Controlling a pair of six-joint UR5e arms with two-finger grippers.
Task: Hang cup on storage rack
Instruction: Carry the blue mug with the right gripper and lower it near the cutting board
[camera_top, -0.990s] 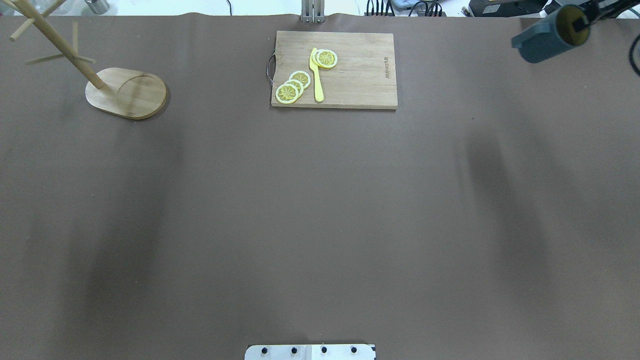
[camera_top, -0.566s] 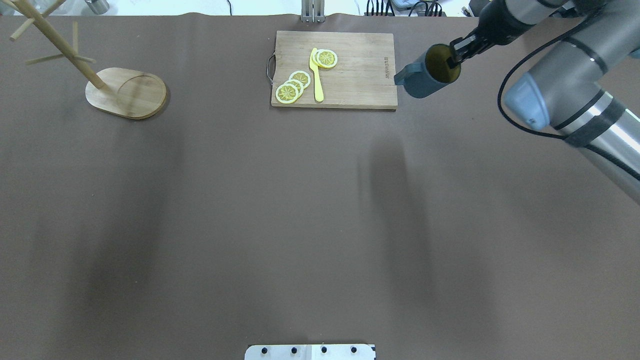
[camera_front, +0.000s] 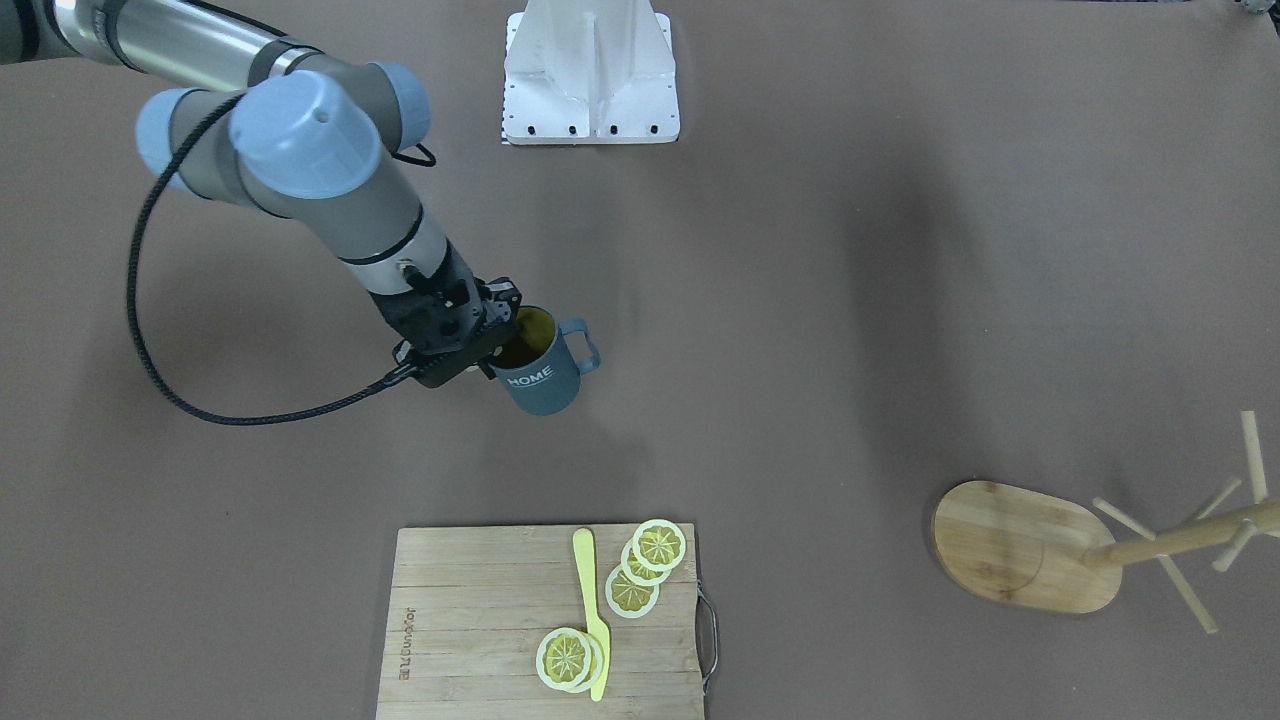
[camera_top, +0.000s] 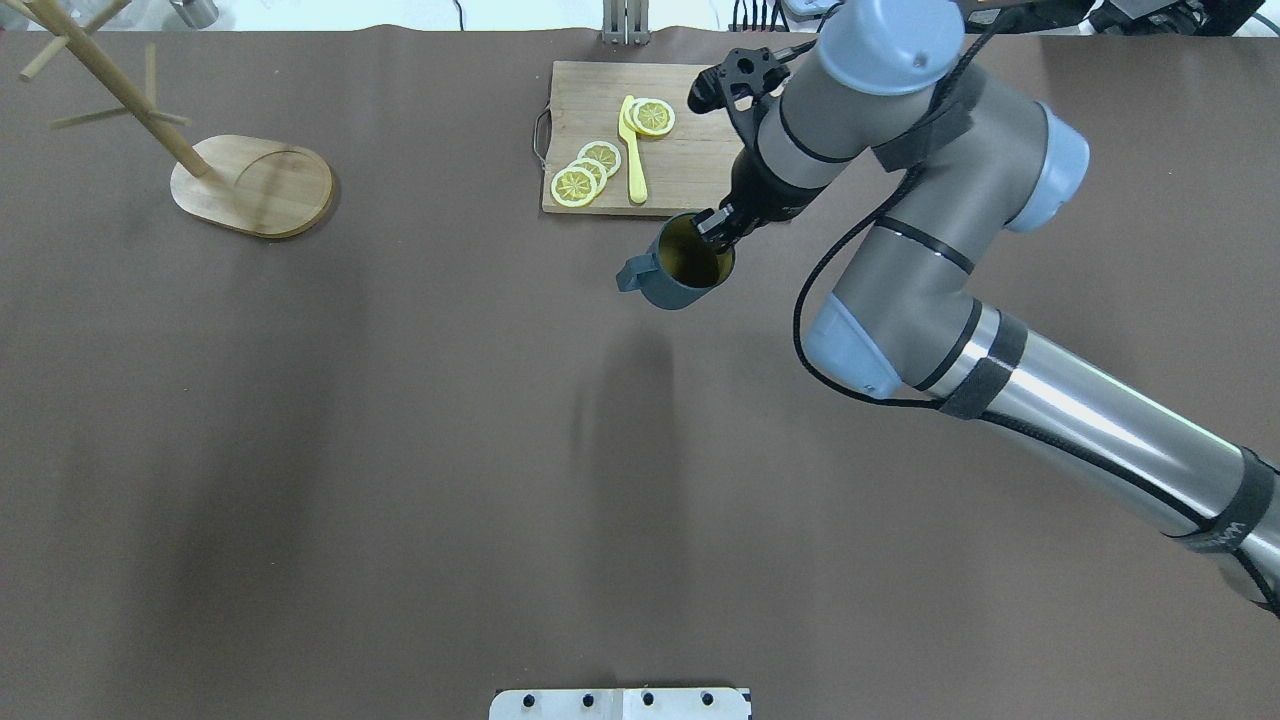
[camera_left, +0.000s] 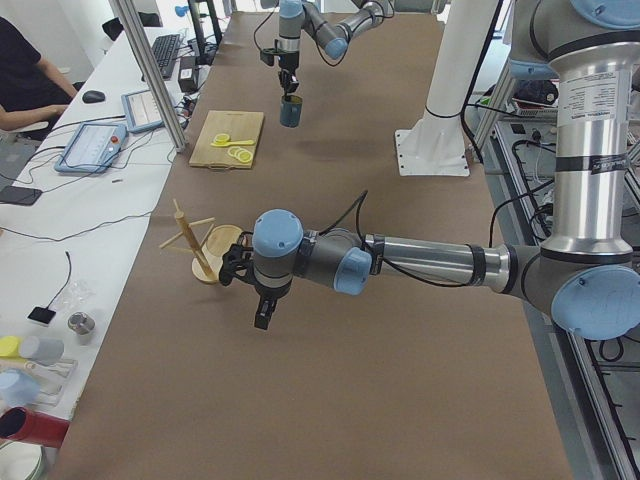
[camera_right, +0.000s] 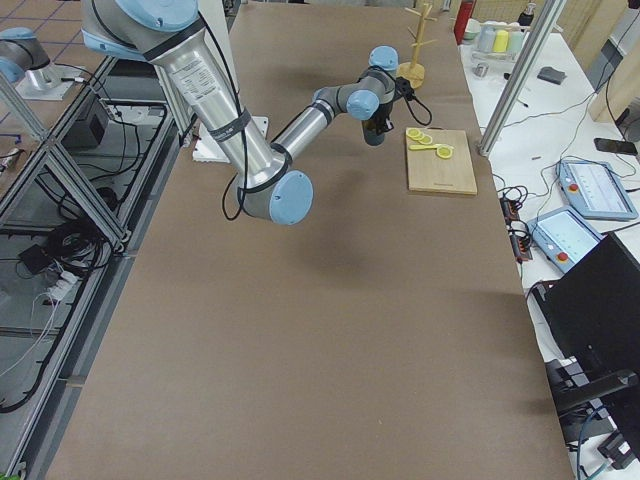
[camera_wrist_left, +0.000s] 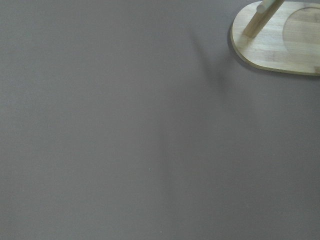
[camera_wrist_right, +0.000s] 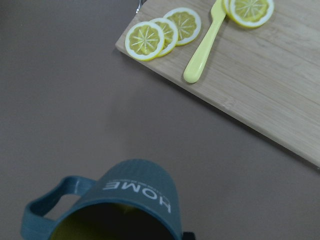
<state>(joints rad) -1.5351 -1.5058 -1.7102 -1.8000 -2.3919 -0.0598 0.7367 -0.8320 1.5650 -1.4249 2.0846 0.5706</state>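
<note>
The dark blue-grey cup (camera_top: 672, 280) with "HOME" lettering hangs in the air just in front of the cutting board, handle toward the rack side. My right gripper (camera_top: 713, 228) is shut on the cup's rim, one finger inside. The cup also shows in the front view (camera_front: 540, 378) and the right wrist view (camera_wrist_right: 132, 200). The storage rack (camera_top: 255, 185), a wooden mug tree on an oval base, stands far left with bare pegs. My left gripper (camera_left: 262, 318) hovers near the rack's base (camera_wrist_left: 280, 47) and shows only in the exterior left view; I cannot tell if it is open.
A rectangular bamboo cutting board (camera_top: 700, 170) with lemon slices (camera_top: 585, 172) and a yellow knife (camera_top: 633, 150) lies at the table's far middle, just behind the cup. The robot's base plate (camera_top: 620, 703) is at the near edge.
My right arm has carried the cup from the far right corner leftward, past the board's right edge, to just in front of the board. The rack and board have not moved.
</note>
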